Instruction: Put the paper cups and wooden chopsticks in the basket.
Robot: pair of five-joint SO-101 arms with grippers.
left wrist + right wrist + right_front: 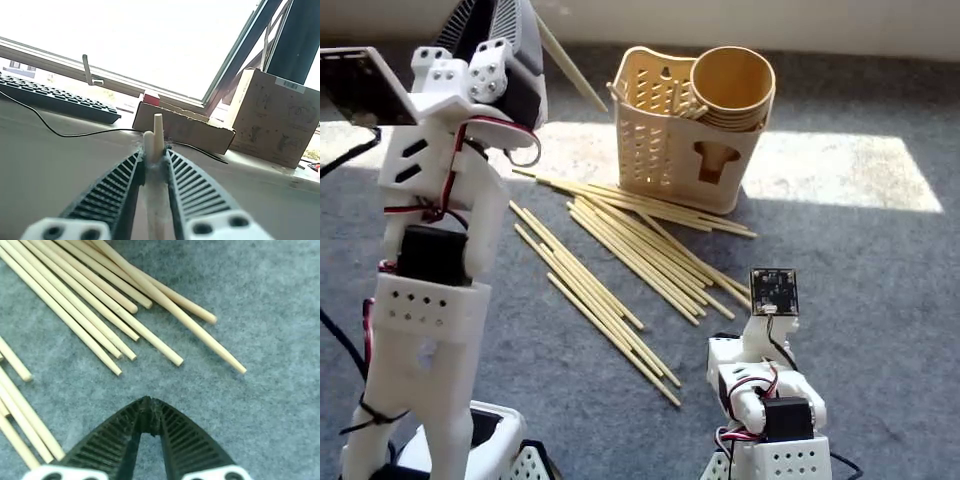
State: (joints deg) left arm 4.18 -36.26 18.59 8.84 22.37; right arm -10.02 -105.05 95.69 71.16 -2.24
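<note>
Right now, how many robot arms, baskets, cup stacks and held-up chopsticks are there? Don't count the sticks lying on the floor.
White robot arms: 2
Cream slotted plastic basket: 1
Stack of tan paper cups, inside the basket: 1
Pale wooden chopsticks clamped in the left gripper: 2
Total: 6

Grey carpet, sunlit patch, bright window, keyboard, cardboard boxes

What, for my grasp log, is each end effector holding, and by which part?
Left end effector: two wooden chopsticks, clamped lengthwise, with one end of each projecting beyond it. Right end effector: shut, holding nothing.
</note>
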